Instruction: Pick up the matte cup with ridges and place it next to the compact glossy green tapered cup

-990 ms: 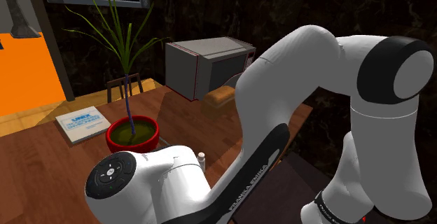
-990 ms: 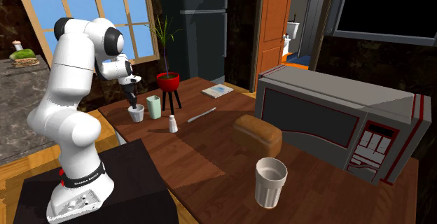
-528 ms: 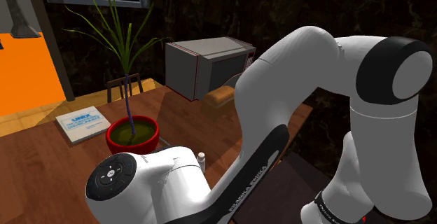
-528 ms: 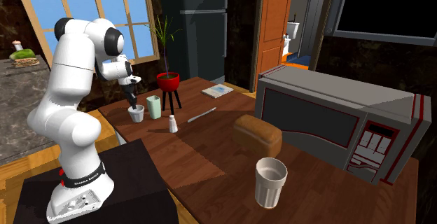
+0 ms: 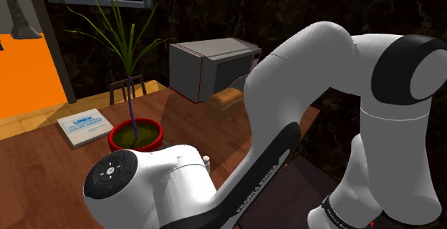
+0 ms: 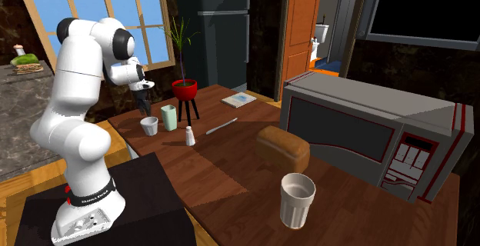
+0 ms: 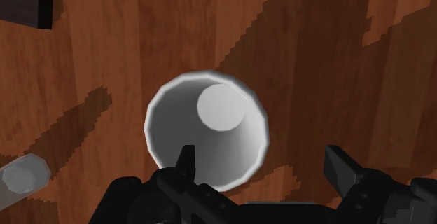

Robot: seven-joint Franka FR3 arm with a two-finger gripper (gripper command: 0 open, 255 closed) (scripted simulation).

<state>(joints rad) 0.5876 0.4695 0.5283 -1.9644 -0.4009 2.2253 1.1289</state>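
Placement is judged to be all but done. The white cup (image 6: 149, 126) is seen standing upright on the table (image 6: 231, 160), just beside the pale green cup (image 6: 168, 118). The gripper (image 6: 144, 101) is poised above the white cup and, in the second exterior view, is not touching it. In the wrist view the cup's open mouth is looked into from above. The fingers (image 7: 341, 170) are spread wide, with nothing clasped between them; one fingertip is seen over the near rim, the other well outside the wall. What is called for next is a straight lift clear of the rim, so that the cup is neither tipped nor nudged against its green neighbour.
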